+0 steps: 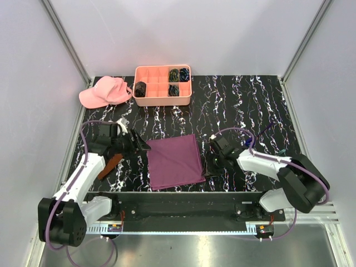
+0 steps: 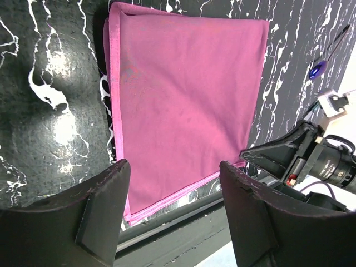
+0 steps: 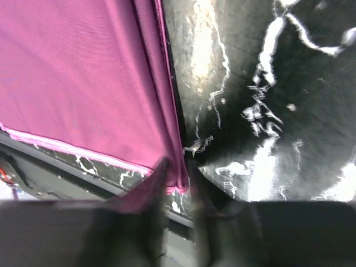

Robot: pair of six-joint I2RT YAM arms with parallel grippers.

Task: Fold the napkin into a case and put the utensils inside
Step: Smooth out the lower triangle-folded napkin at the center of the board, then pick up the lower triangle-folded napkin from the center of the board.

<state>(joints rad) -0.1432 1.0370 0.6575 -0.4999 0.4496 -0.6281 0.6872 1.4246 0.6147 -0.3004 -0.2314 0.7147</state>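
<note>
**A:** Overhead view reads bright, even and sharp to me, with only soft shadows. Any glare?

**B:** Yes. I get white hotspots on the glossy table (image 2: pixel 55 128) in both wrist views. Right wrist view: the right gripper (image 3: pixel 178 168) is blurred up close, the napkin (image 3: pixel 72 72) weave crisp.

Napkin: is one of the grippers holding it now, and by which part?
No. The right gripper is at the napkin's near right corner, with the jaws slightly open. The left gripper is open above the napkin and holds nothing.
</note>
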